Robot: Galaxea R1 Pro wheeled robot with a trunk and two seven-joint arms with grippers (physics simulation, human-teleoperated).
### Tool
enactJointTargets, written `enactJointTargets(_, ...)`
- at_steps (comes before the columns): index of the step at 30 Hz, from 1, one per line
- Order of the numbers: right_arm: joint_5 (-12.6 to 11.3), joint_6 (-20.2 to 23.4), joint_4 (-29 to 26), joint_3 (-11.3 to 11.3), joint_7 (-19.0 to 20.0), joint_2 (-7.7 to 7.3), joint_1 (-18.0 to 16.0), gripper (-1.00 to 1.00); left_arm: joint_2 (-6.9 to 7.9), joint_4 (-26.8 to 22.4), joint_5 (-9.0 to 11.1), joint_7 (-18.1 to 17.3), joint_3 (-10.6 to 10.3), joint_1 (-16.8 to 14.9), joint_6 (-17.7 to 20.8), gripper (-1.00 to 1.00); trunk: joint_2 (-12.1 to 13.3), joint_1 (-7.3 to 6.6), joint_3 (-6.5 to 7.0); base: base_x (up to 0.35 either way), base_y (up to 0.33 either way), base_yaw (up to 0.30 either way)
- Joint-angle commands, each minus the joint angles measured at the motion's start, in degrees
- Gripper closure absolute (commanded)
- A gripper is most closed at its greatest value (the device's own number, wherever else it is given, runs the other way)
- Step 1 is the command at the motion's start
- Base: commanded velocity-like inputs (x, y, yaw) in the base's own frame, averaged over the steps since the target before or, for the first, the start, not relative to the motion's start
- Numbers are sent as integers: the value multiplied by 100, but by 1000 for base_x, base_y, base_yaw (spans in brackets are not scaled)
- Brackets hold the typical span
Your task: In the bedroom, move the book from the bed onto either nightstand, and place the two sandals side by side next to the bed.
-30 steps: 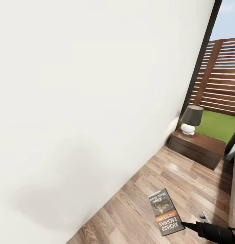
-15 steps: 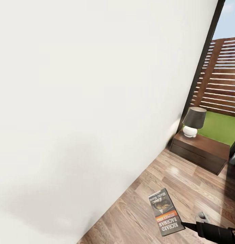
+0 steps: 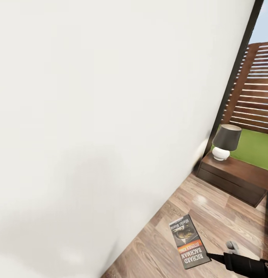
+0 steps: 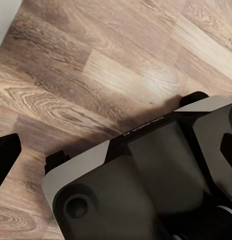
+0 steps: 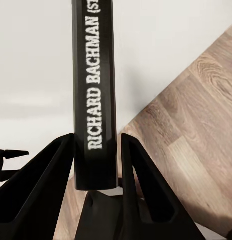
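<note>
1 right gripper (image 5: pixel 95 165) clamps the book (image 3: pixel 189 241); carry it level to the nightstand (image 3: pixel 236 178), landing beside the lamp (image 3: pixel 226 142); left jaws' state unclear.

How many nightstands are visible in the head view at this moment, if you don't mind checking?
1. The nightstand stands against the white wall by the window, with a lamp on top. A second may sit beyond the frame.

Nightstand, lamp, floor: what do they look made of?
Nightstand: looks like dark brown wood, glossy by the sheen on its top. Lamp: the white rounded base could be ceramic, and the dark shade looks matte, perhaps fabric; can't confirm either. Floor: wood planks with visible grain, seams and a soft reflection.
</note>
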Motion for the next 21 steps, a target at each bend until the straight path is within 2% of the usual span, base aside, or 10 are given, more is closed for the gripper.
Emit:
enactJointTargets(1,-68,58,-4,31,11,-4,-5,100,1,-3,-61,-16,39,-3,-24,-100,-8,3,-10,101,0,0)
enactJointTargets(6,-68,58,-4,31,18,-4,-5,100,1,-3,-61,-16,39,-3,-24,-100,-8,3,-18,31,0,-89)
enactJointTargets(21,-63,59,-4,31,11,-4,-5,100,1,-3,-61,-16,38,-3,-24,-100,-8,3,-85,1,0,-230)
